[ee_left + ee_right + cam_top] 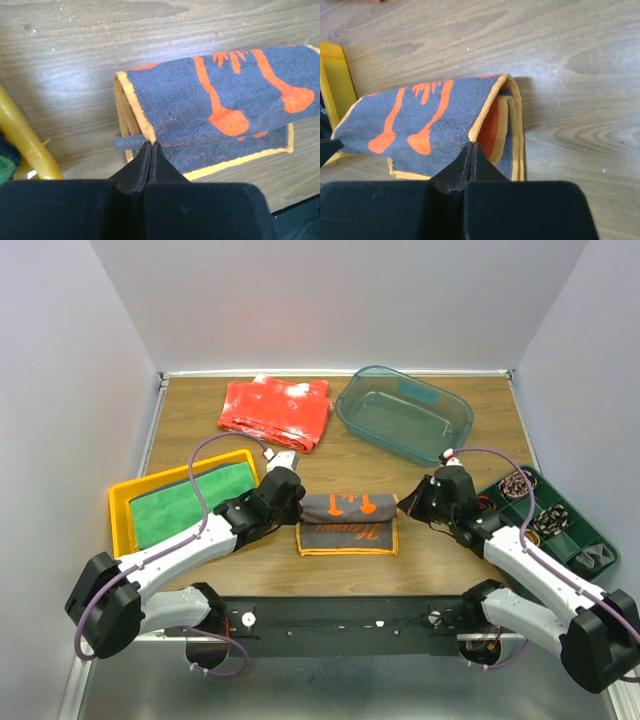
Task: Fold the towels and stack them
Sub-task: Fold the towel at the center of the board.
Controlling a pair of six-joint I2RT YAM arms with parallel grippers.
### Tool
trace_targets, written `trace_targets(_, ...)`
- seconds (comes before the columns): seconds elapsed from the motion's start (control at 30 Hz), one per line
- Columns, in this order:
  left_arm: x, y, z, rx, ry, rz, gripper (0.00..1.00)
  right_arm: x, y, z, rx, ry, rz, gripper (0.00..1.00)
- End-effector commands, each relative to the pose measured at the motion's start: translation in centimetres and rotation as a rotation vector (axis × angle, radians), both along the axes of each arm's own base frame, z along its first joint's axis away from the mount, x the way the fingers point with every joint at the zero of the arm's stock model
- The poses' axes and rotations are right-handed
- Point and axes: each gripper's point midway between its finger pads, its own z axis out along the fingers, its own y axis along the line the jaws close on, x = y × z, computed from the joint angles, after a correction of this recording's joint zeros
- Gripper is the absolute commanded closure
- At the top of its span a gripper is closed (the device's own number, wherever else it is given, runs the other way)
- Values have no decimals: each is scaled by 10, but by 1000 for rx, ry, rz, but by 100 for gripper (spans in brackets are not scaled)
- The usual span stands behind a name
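dark grey towel (348, 523) with orange markings lies folded on the wooden table (200, 430), stretched between the two grippers, left gripper at its left end and right gripper at its right end.

yellow tray (118, 515) sits on the outer side of the left gripper (151, 147), just beside that arm. teal bin (403, 415), see-through, stands beyond the right gripper (471, 146), farther out across the table. dark green tray (580, 522) with compartments lies on the outer side of the right gripper, close to its arm; what fills the compartments is too small to tell. red cloth (277, 412), crumpled and speckled white, lies beyond the left gripper, well apart from it.

green towel (190, 502) lies flat inside the yellow tray, to the left gripper's outer side.

the dark grey towel's upper layer, edged in an orange hem, rides over a lower layer that pokes out on the near side.

the left gripper's jaws are pressed fully together, and the near left corner of that upper layer is nipped at their tips. the right gripper's jaws are likewise pressed together, pinching the near right corner of the same layer at the hem.

a small grey label tab (129, 142) sticks out from the towel's edge, just left of the left gripper's tips.
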Motion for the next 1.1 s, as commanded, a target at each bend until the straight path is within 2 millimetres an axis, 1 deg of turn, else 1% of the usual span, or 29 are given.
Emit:
trace_targets(0.0,-15,6,2,20,32,-44,100,-23,1,-7,19,91,29,99)
trace_targets(0.13,-25,5,-6,6,63,-75,100,-36,0,-12,43,120,31,99)
trace_targets(0.17,-28,5,-11,4,75,-80,100,-41,-1,-19,42,144,27,99)
trace_targets(0.23,-34,2,-18,-9,99,-101,100,-46,-2,-24,48,162,25,99)
trace_targets(0.27,-38,3,-24,-6,113,-104,100,-50,-2,-29,53,175,24,99)
trace_targets(0.33,-44,1,-29,-20,130,-110,100,-56,-1,-36,67,201,30,99)
trace_targets(0.37,-47,1,-35,-22,136,-117,100,-58,0,-39,75,213,27,99)
trace_targets(0.4,-50,0,-38,-27,147,-117,100,-63,-2,-47,72,232,26,99)
trace_targets(0.5,-57,0,-46,-31,161,-133,100,-70,-2,-55,85,254,26,99)
trace_targets(0.6,-62,-1,-52,-36,177,-140,100,-71,-2,-56,88,256,29,99)
trace_targets(0.67,-64,-1,-52,-37,182,-143,100,-69,-1,-52,84,247,33,99)
trace_targets(0.73,-64,-2,-49,-39,178,-146,100,-66,-2,-45,78,236,28,99)
trace_targets(0.77,-62,-1,-44,-36,169,-143,100,-64,-3,-41,73,226,27,99)
trace_targets(0.87,-63,-2,-37,-49,157,-154,100,-65,-6,-36,61,215,17,99)
trace_targets(0.93,-64,-1,-40,-46,161,-156,100,-68,-7,-40,61,228,16,99)
trace_targets(0.97,-66,1,-47,-37,174,-157,100,-70,-7,-44,65,237,12,99)
trace_targets(1.0,-68,0,-51,-42,184,-156,100,-73,-9,-54,65,249,9,99)
trace_targets(1.07,-71,0,-63,-50,198,-159,100,-78,-10,-64,72,268,-6,98)
